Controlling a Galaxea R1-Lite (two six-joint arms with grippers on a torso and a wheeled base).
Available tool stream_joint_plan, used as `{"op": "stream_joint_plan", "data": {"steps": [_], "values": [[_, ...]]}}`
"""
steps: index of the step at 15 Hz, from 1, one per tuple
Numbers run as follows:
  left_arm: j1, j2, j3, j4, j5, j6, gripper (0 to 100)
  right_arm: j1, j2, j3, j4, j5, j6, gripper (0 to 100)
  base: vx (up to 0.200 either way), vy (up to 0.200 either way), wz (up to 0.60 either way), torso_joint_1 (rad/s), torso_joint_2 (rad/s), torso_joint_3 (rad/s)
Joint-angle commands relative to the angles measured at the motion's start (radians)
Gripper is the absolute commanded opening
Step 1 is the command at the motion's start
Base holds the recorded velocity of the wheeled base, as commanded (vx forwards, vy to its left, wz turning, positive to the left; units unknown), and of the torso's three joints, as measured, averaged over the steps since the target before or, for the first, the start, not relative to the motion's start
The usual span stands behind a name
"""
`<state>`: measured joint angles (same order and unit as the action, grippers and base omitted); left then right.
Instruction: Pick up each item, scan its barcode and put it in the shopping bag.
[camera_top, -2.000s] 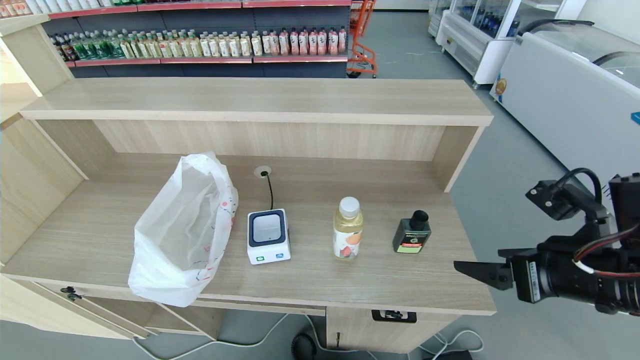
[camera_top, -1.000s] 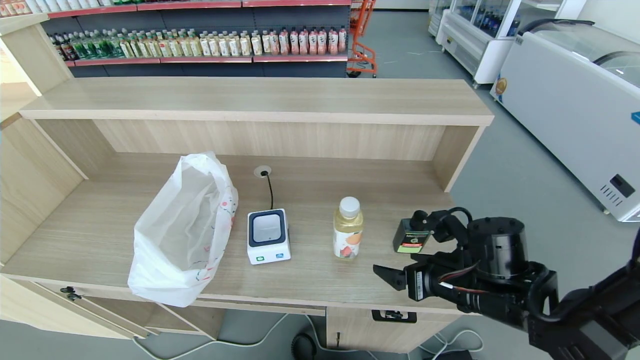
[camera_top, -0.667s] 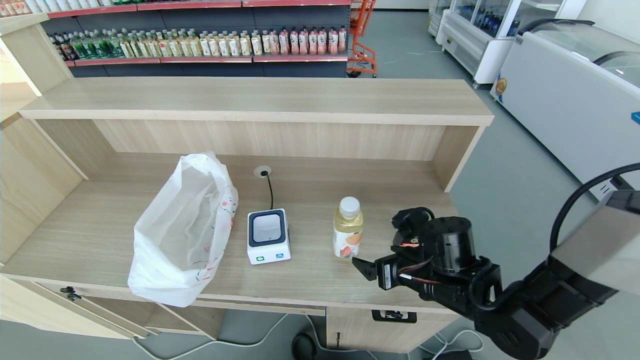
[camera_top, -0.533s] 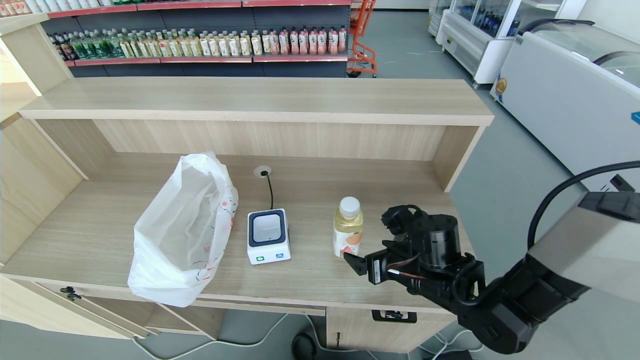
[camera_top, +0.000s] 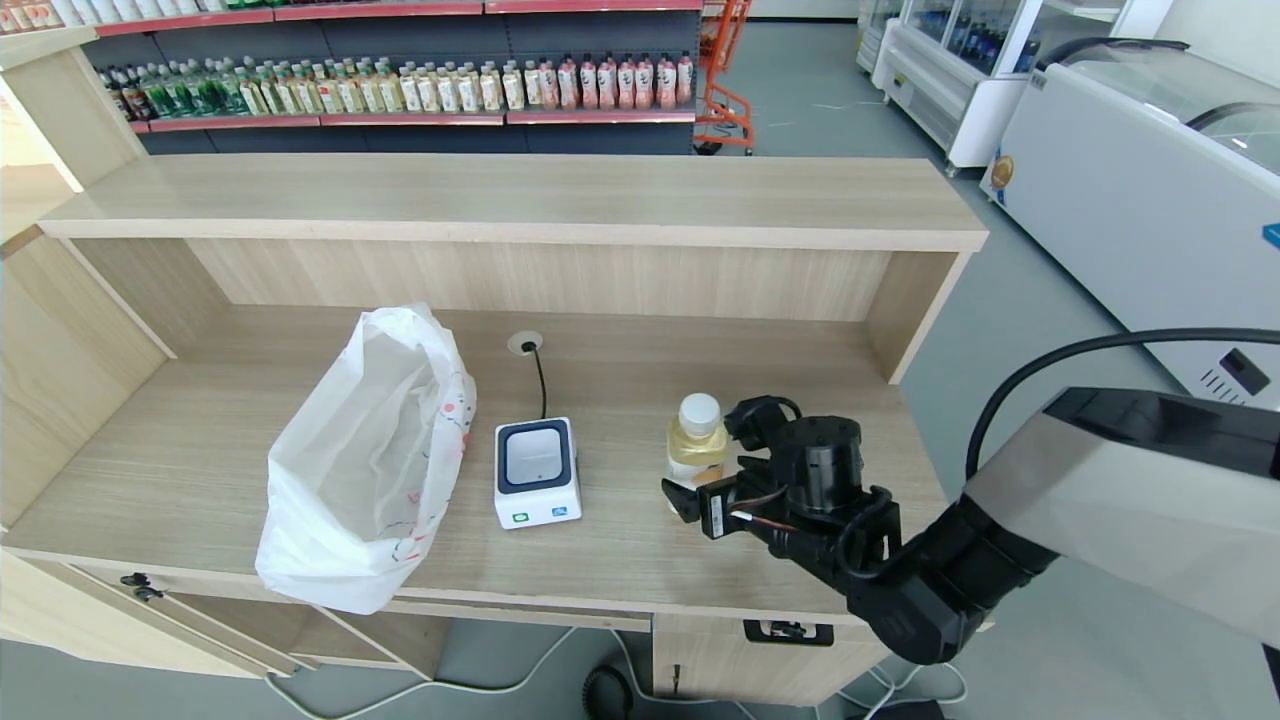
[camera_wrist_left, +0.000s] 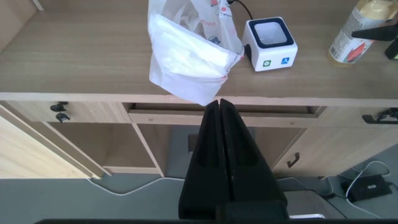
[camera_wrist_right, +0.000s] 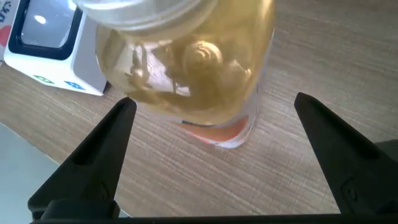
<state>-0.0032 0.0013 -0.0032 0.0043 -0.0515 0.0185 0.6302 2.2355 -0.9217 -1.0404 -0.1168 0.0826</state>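
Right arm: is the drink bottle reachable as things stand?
Probably yes. The right gripper is open, with a finger on either side of the bottle in the right wrist view, and nothing stands between them.

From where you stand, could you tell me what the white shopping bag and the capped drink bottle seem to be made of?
White shopping bag: apparently thin plastic film, translucent, crumpled and slumping. White-capped bottle of yellow drink: probably clear glossy plastic, since the liquid shows through.

No wording can be read anywhere. The scanner (camera_top: 537, 470) on the counter (camera_top: 620, 560) carries two small square icons on its front, one green, one blue. Right of the scanner, the bottle (camera_top: 696, 455) has an orange-patched label, its print illegible. Left of the scanner, the shopping bag (camera_top: 365, 470) bears red marks too small to read.
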Motion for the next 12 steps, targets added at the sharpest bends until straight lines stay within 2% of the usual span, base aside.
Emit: {"op": "stream_joint_plan", "data": {"steps": [1,11,12], "values": [[0.000,0.000,0.000,0.000,-0.001,0.000,0,0.000,0.038,-0.051,0.000,0.000,-0.006,100,0.000,0.000,0.00,0.000,0.00,0.000],[0.000,0.000,0.000,0.000,0.001,0.000,0,0.002,0.176,-0.246,0.002,0.003,-0.067,100,0.000,0.000,0.00,0.000,0.00,0.000],[0.000,0.000,0.000,0.000,-0.001,0.000,0,0.002,0.180,-0.255,0.000,0.003,-0.067,0,0.000,0.000,0.00,0.000,0.00,0.000]]}}
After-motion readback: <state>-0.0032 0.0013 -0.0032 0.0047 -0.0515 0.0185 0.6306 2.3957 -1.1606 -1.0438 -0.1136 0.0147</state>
